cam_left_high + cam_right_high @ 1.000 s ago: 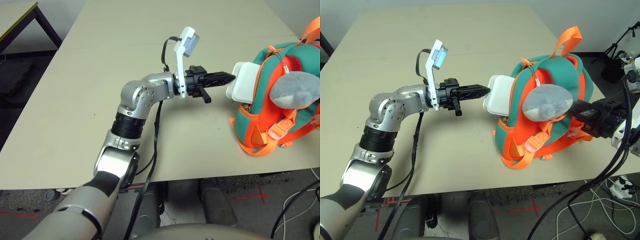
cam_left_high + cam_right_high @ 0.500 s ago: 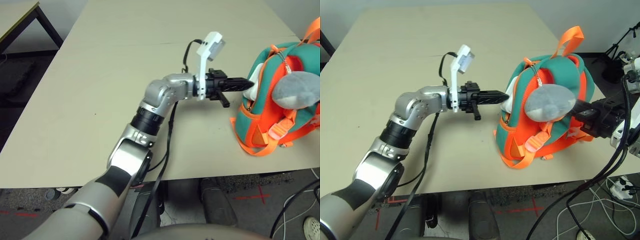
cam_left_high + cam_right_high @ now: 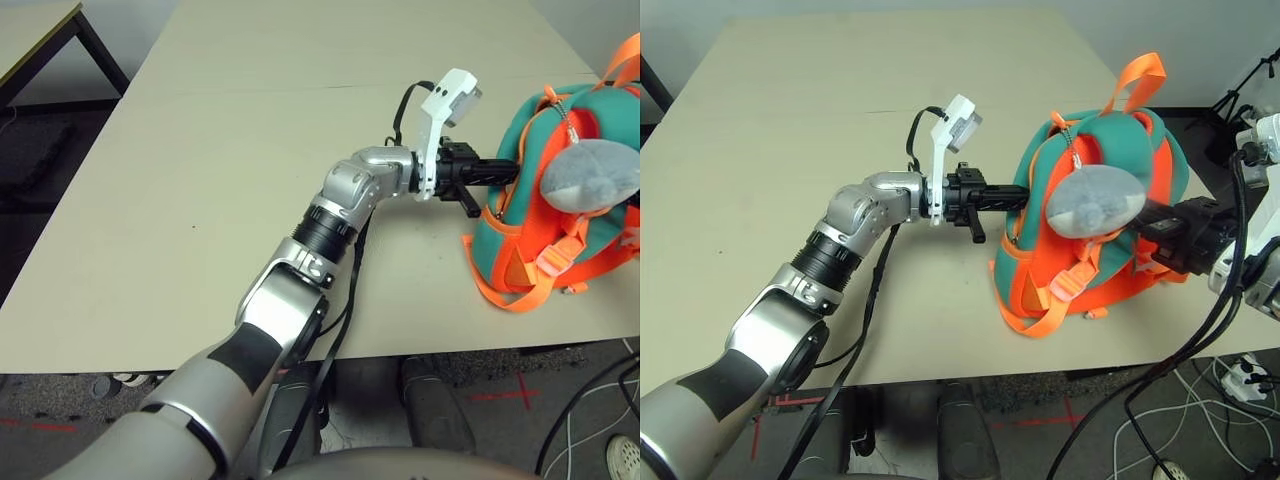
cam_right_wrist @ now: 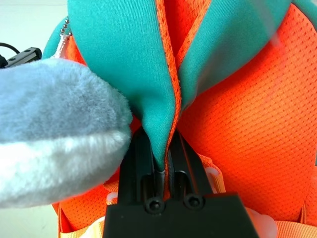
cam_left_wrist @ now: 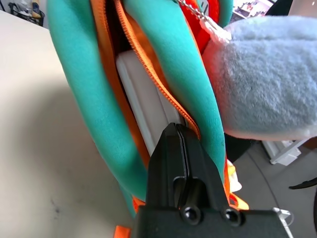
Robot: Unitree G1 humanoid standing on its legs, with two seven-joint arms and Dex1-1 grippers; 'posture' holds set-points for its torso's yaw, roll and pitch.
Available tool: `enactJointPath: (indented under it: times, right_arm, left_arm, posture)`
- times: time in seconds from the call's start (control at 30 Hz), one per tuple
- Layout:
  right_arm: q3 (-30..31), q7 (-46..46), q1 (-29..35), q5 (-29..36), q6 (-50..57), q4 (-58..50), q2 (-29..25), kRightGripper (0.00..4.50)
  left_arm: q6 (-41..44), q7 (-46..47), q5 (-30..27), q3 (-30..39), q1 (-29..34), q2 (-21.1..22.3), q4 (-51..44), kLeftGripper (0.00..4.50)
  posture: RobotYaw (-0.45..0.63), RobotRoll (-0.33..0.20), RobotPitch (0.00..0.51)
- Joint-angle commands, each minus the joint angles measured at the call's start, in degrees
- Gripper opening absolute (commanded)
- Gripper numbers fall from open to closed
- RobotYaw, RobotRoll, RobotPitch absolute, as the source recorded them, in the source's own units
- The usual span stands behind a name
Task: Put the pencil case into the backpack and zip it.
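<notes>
The orange and teal backpack (image 3: 1120, 165) stands upright at the table's right side, its side opening facing my left arm. The grey-white plush toy (image 3: 1095, 205) hangs on its front. My left gripper (image 3: 1020, 196) is shut, its tips pressed into the opening. In the left wrist view the white pencil case (image 5: 143, 104) sits inside the opening between the orange zip edges, just beyond the shut left gripper (image 5: 176, 131). My right gripper (image 4: 158, 140) is shut on a fold of the backpack's teal fabric (image 4: 148, 74) from the far side.
The beige table (image 3: 250, 150) stretches wide to the left of the backpack. Orange straps (image 3: 1040, 320) trail on the table near its front edge. Cables (image 3: 1200, 400) hang off the right side. A light-topped table with dark legs (image 3: 40, 40) stands at the far left.
My left arm has reached right, and its shut gripper has pushed the pencil case from sticking out of the opening to inside the backpack. The right gripper has kept its hold.
</notes>
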Motion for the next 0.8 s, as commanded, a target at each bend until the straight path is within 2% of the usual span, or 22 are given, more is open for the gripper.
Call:
enactJointPath:
  times: [0.03,0.1,0.13,0.23,0.33,0.57,0.8]
  right_arm:
    - [2.4,1.6,-1.2,-0.1,-1.4,0.6,-0.4,0.08]
    - [2.9,2.0,-1.6,-0.6,-1.7,1.2,-0.6,0.08]
    - [3.1,2.2,-1.7,-0.8,-1.8,1.4,-0.7,0.08]
    - [3.7,2.7,-2.0,-1.3,-2.3,1.9,-0.9,0.08]
    - [4.1,3.0,-2.3,-1.6,-2.8,2.3,-0.9,0.08]
    - [4.6,2.7,-3.0,-2.0,-3.0,2.1,-0.3,0.08]
    - [3.3,2.2,-2.5,-1.3,-2.2,1.0,-0.1,0.08]
  left_arm:
    - [1.8,1.1,-1.8,2.1,-0.4,-1.2,-5.8,0.00]
    - [3.7,1.1,-2.9,3.5,-0.9,1.4,-11.4,0.00]
    - [4.4,0.6,-3.0,3.6,-0.8,3.1,-15.1,0.42]
    - [6.5,-0.2,-3.5,2.8,0.0,7.0,-23.8,1.24]
    - [7.3,-0.4,-3.5,1.4,0.4,9.5,-29.3,2.21]
    - [5.3,0.8,-0.8,-3.5,2.0,9.9,-33.0,4.48]
    - [-3.2,4.2,7.4,-9.3,3.6,7.2,-26.7,4.50]
  posture:
    - [-0.15,0.000,0.148]
    - [-0.14,0.000,0.148]
    - [-0.14,0.000,0.146]
    - [-0.13,0.000,0.144]
    - [-0.13,0.000,0.143]
    - [-0.14,0.000,0.144]
    - [-0.16,0.000,0.146]
